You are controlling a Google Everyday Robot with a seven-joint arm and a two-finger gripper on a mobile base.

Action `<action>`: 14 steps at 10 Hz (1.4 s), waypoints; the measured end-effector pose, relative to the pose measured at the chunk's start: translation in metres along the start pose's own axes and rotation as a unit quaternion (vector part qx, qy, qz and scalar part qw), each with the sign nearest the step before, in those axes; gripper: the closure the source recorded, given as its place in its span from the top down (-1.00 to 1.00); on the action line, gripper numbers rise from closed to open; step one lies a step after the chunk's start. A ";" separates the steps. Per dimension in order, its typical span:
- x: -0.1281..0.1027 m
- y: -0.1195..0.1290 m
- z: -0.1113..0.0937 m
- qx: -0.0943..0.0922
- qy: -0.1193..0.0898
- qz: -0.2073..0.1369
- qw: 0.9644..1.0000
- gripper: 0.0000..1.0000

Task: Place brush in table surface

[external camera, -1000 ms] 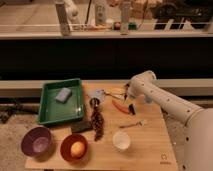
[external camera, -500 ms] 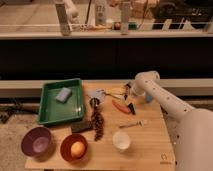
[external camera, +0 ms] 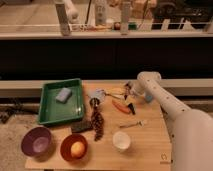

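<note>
White arm is reaching in from the right, gripper (external camera: 129, 94) hanging over the table surface (external camera: 147, 146) near the back edge. The brush (external camera: 131, 107) is showing just under it, beside the orange carrot (external camera: 120, 106) — can't tell if gripper and brush are touching.

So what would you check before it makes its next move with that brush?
1. Where the pincer is: over the back right part of the table, just above the brush. Ok.
2. Is the brush in sight: yes, a small dark stick at the right end of the carrot. Ok.
3. Is the pincer holding the brush: not yet.
4. Is the brush already resting on the table: yes.
5. Bare wood to set it on: there is a free patch towards the front right corner. Ok.
</note>
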 end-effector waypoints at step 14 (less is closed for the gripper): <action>-0.015 0.014 -0.062 -0.004 -0.012 -0.063 0.998 -1.00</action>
